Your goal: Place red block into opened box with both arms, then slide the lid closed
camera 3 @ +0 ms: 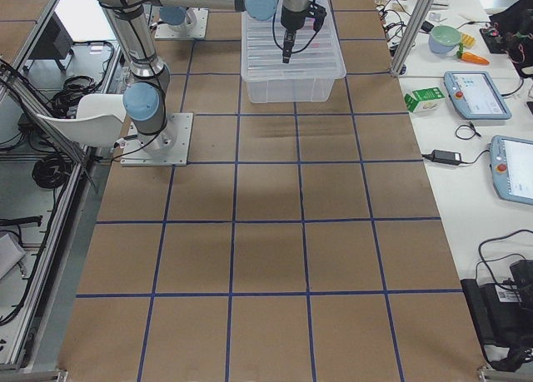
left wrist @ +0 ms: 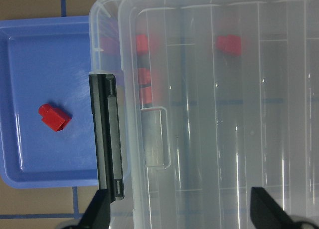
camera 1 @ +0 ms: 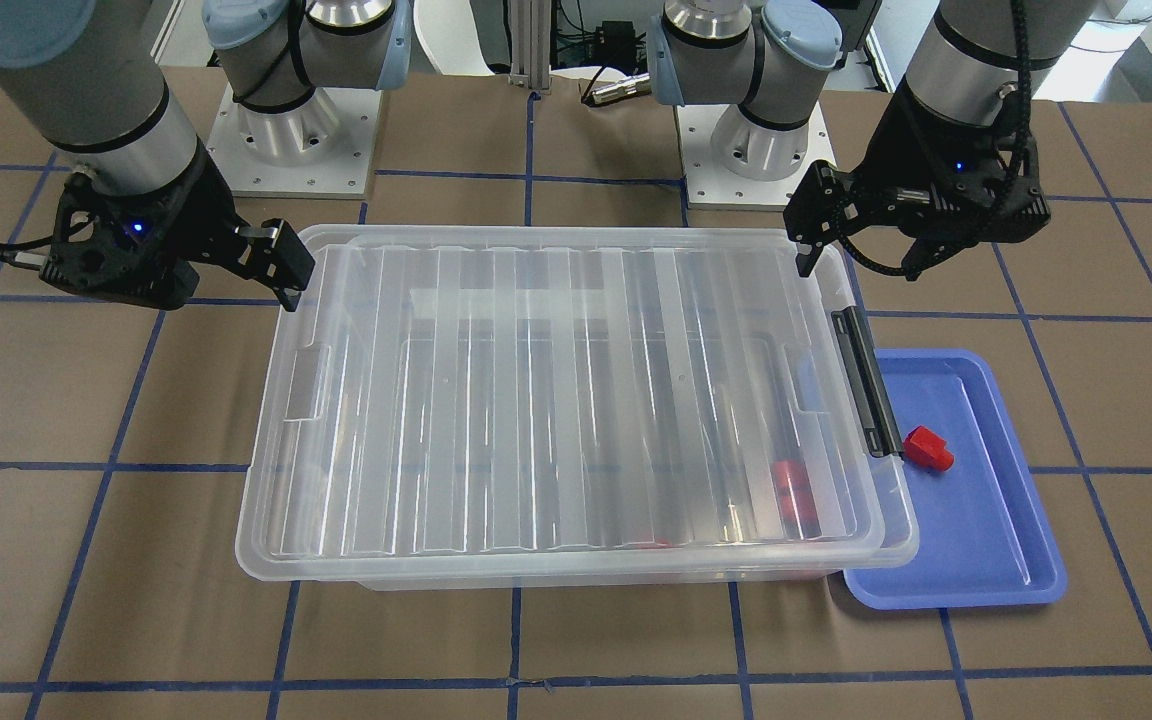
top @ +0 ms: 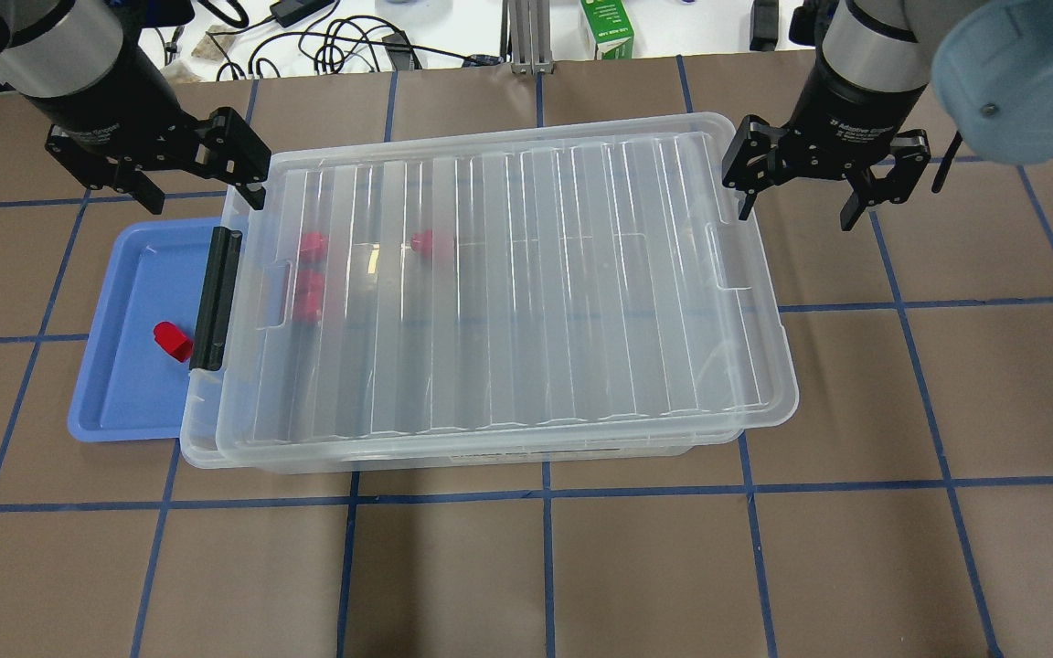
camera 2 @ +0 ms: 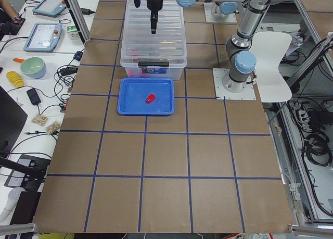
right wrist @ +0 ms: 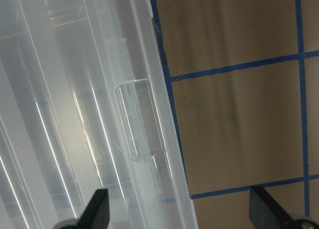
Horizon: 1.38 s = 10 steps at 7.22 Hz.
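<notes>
- Lid [top: 508,292] position: why is it laid so over the box [top: 197,434]?
- It is set flat on the rim, offset a bit toward the robot's R, so only a thin strip by the black bar [top: 216,297] is uncovered. It is judged nearly shut, i.e. the gap is too narrow for anything to be dropped in.
- And the grippers?
- L gripper [top: 205,196] is held at the far corner at the bar end, R gripper [top: 796,215] at the far corner of the other end. Both are seen w/ fingers spread wide and nothing held. Contact w/ the lid can't be told. Prob. one is posed per end so the lid can be pushed along.
- And the red block [top: 173,341]?
- It is found outside the box, in the blue tray [top: 115,402], just beside the bar. The tray is tucked against that short end, w/ its edge hidden under the box rim.
- Box contents?
- Three red pieces [top: 309,297] are made out through the lid, blurred, toward the bar end.
</notes>
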Motion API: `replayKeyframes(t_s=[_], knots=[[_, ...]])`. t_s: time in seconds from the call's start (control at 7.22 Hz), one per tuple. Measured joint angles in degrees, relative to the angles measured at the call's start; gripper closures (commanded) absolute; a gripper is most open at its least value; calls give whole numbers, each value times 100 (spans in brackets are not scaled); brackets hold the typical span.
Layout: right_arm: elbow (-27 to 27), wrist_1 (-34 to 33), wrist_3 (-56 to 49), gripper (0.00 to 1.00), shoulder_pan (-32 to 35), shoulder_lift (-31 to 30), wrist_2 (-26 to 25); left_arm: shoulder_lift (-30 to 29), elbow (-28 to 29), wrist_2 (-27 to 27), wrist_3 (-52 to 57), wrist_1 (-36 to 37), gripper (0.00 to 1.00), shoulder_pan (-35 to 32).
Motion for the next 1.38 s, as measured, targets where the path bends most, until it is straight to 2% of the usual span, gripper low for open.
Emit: replayKeyframes(t_s=[0.55, 1.38], knots=[[161, -604, -181, 0, -224, 617, -17, -5, 0, -6, 0, 0, 0, 0], [443, -1085, -189, 0, -266, 884, -3, -13, -8, -25, -1, 0, 0, 0]])
